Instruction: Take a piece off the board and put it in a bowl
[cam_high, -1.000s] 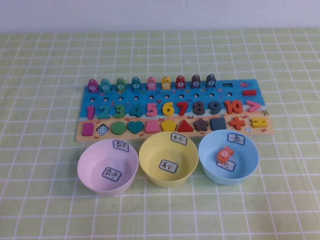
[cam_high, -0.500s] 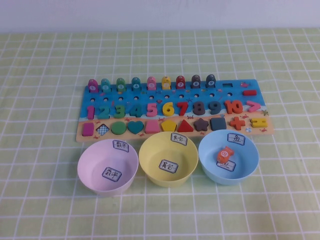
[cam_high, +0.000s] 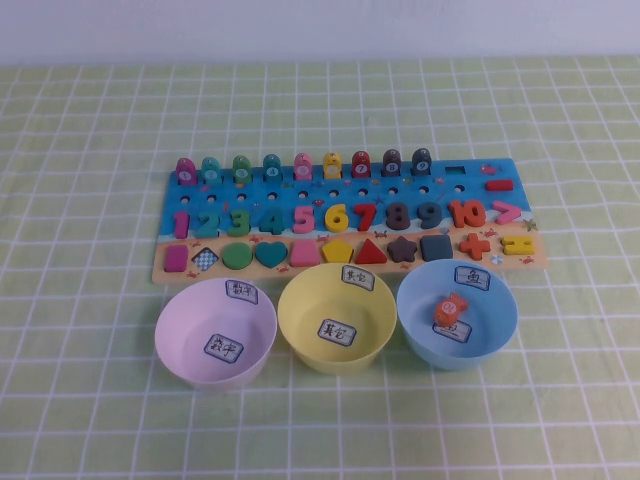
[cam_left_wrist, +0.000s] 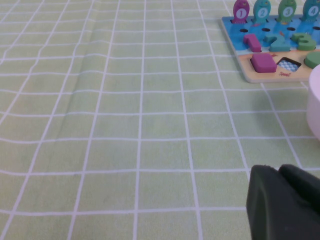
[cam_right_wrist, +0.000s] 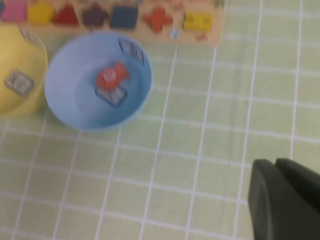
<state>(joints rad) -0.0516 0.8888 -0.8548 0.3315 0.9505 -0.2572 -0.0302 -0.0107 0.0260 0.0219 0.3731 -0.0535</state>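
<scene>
The yellow equals-sign piece (cam_high: 517, 244) sits in its slot at the right end of the board's (cam_high: 528, 262) front row, beside the orange plus (cam_high: 475, 245). It also shows in the right wrist view (cam_right_wrist: 198, 21). The pale yellow bowl (cam_high: 300, 300) stands in front of the board's middle, holding only its labels. Neither arm shows in the high view. My left gripper (cam_left_wrist: 277, 172) is shut and empty over bare cloth, left of the board. My right gripper (cam_right_wrist: 274, 165) is shut and empty over cloth to the right of the blue bowl.
A pink bowl (cam_high: 180, 340) stands left of the yellow one. A blue bowl (cam_high: 495, 320) stands on its right and holds an orange fish piece (cam_high: 449, 307). Green checked cloth (cam_high: 90, 400) covers the table all round.
</scene>
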